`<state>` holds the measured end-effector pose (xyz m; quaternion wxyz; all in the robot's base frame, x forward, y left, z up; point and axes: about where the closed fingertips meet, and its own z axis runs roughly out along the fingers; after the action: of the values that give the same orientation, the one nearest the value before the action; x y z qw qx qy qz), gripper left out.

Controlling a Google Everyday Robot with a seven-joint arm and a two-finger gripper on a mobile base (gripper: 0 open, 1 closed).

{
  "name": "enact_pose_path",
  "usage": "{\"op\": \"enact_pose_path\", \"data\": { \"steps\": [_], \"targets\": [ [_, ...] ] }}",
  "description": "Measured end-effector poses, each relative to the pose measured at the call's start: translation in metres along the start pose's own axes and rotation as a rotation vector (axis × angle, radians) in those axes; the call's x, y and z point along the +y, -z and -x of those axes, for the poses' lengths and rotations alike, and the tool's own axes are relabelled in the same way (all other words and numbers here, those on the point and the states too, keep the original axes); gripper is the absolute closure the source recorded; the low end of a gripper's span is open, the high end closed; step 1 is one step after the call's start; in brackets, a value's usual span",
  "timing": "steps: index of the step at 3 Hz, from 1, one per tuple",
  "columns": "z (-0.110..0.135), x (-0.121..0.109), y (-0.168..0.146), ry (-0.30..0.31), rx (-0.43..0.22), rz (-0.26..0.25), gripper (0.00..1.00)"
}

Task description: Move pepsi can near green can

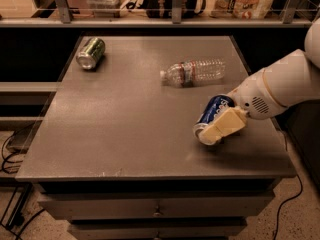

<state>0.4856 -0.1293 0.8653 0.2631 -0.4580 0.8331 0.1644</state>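
Observation:
The pepsi can point(214, 110), dark blue with a silver end, lies tilted on its side at the right front of the grey table point(125, 129). My gripper point(206, 130) reaches in from the right and is closing on it. One cream finger point(223, 126) lies along the can's near side and the other is hidden behind the can. The green can point(91, 53) lies on its side at the far left corner of the table, well apart from the gripper.
A clear plastic water bottle point(194, 72) lies on its side at the back right, between the two cans and just beyond the gripper. A shelf with clutter point(170, 4) runs behind the table. Drawers point(157, 209) sit below the front edge.

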Motion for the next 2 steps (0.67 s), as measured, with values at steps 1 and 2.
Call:
{"op": "enact_pose_path", "data": {
  "steps": [1,2],
  "targets": [
    [0.021,-0.007,0.027,0.04,-0.014,-0.048,0.87],
    [0.06,-0.024,0.055,0.133,-0.032,-0.123,1.0]
  ]
}}
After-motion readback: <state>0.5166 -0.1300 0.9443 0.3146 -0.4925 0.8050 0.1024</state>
